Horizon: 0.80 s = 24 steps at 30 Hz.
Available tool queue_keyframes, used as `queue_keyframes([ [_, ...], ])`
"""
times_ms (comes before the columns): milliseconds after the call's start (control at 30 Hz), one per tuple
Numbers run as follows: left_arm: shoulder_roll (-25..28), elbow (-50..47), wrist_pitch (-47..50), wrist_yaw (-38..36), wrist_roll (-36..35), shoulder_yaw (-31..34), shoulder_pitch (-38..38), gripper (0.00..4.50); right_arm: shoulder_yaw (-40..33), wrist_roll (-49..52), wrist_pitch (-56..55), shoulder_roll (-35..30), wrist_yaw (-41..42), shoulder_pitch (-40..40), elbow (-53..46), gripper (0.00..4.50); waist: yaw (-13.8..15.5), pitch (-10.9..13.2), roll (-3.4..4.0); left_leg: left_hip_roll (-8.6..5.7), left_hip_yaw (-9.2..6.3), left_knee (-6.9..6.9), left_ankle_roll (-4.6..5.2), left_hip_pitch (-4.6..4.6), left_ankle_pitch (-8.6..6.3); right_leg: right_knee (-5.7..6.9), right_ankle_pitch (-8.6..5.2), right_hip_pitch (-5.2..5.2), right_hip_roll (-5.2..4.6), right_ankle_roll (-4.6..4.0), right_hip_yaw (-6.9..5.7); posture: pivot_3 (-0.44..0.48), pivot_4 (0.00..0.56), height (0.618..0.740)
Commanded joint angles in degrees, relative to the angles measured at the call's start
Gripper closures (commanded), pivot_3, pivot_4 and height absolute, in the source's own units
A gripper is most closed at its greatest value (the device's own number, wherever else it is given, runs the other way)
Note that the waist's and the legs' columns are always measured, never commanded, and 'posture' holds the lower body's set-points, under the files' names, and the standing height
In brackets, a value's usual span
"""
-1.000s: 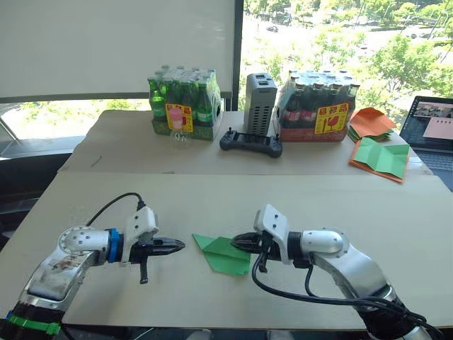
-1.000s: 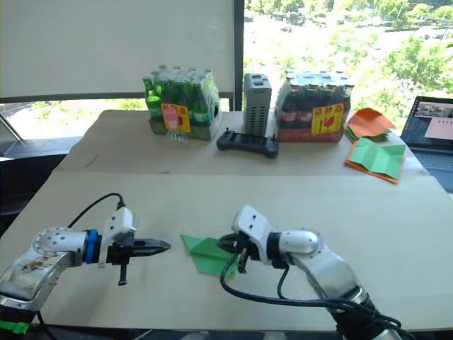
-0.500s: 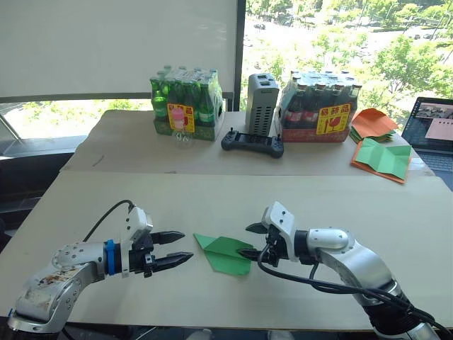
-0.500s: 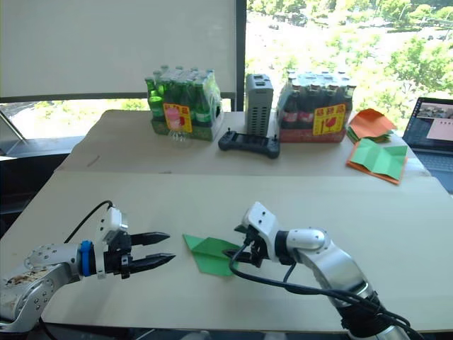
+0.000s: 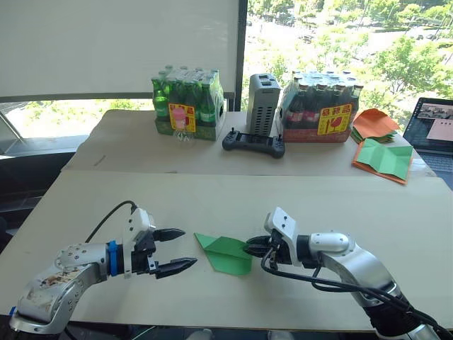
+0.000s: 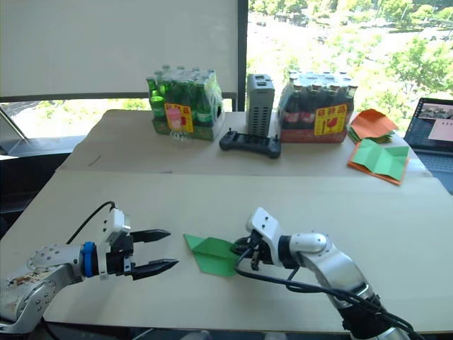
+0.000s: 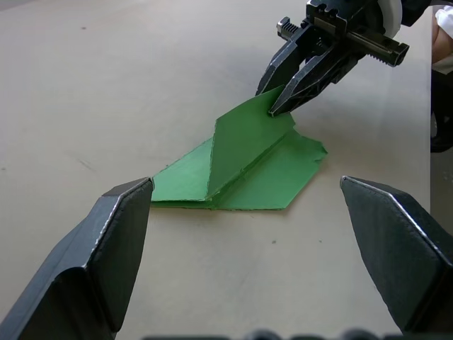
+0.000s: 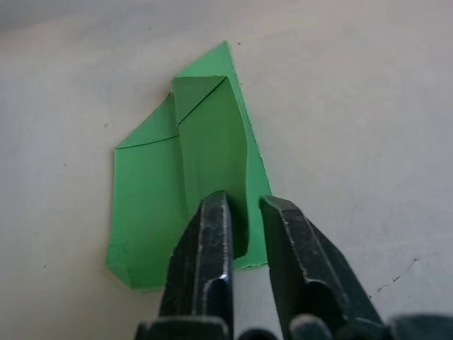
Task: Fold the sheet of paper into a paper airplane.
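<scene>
Green paper airplane (image 5: 225, 253), a pointed wedge with one flap raised along its middle crease, lies on the near light-coloured table (image 5: 283, 198), between the 2 grippers. Its pointed nose faces the robot's left and its wide blunt end faces the right.

At that wide end the right gripper (image 5: 253, 248) has its 2 black fingers nearly together, pinching the back edge of the raised flap; the left wrist view shows the fingertips (image 7: 283, 99) closed on the flap's upper corner, and the right wrist view shows the flap running between the 2 fingers (image 8: 205, 262).

The left gripper (image 5: 178, 249) hovers just beside the nose, not touching the paper, its 2 fingers spread wide apart, one above the other, pointing toward the airplane.

On the far table (image 5: 120, 142) stand 2 shrink-wrapped packs: a pack of green bottles (image 5: 185, 106) on the left and a pack of dark bottles (image 5: 320, 106) on the right. Between them rises an upright grey device (image 5: 261, 104), and a black handheld controller (image 5: 253, 144) lies in front of it. Further right are a stack of orange papers (image 5: 371, 122) and a creased green sheet edged with orange (image 5: 384, 159), well apart from the airplane. A laptop (image 5: 433, 127) sits open at the right edge.
</scene>
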Motion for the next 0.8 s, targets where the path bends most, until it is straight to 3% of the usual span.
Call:
queue_keyframes([
  [33, 0.0, -0.8, 0.1, 0.4, -0.7, -0.2, -1.3, 0.00, 0.0, 0.5, -1.4, 0.2, 0.3, -0.2, -1.9, 4.43, 0.0, 0.0, 0.00, 0.00, 0.00, 0.00, 0.00, 0.00, 0.00, 0.00, 0.00, 0.01, 0.00, 0.00, 0.00, 0.000, 0.150, 0.675],
  [200, -0.9, 0.0, 0.8, 0.8, -2.3, 0.6, -2.2, 0.00, -1.1, 0.1, -2.7, 1.7, -1.5, -1.2, -2.2, 4.43, 0.0, 0.0, 0.00, 0.01, 0.00, -0.01, 0.00, 0.00, 0.00, 0.00, 0.00, 0.00, 0.00, 0.00, 0.00, 0.000, 0.150, 0.675],
  [500, -1.3, 1.7, 0.7, 1.0, -3.4, 1.0, -3.6, 2.79, -4.9, -4.3, -13.3, 1.5, -5.4, -2.8, -3.8, 4.50, 0.0, 0.0, -0.01, 0.00, 0.01, 0.00, -0.01, 0.02, 0.00, 0.01, 0.00, 0.00, 0.00, 0.00, 0.00, 0.000, 0.150, 0.675],
  [667, -1.0, 2.2, 1.1, 0.8, -3.4, 0.5, -4.1, 4.45, -4.6, -15.3, -36.6, -1.3, -7.6, -1.2, -8.2, 4.50, 0.1, 0.0, -0.01, -0.04, 0.03, 0.00, 0.00, -0.03, 0.00, 0.02, 0.00, -0.06, -0.03, 0.01, 0.00, 0.000, 0.150, 0.675],
  [800, -0.7, 2.4, 1.1, 0.6, -3.6, 1.2, -3.9, 4.45, -3.0, -21.5, -48.2, -2.2, -9.4, 0.8, -6.7, 4.50, 0.0, 0.0, -0.01, 0.00, 0.05, 0.00, -0.01, 0.02, 0.00, 0.03, 0.00, -0.02, 0.00, 0.01, 0.00, 0.000, 0.150, 0.675],
])
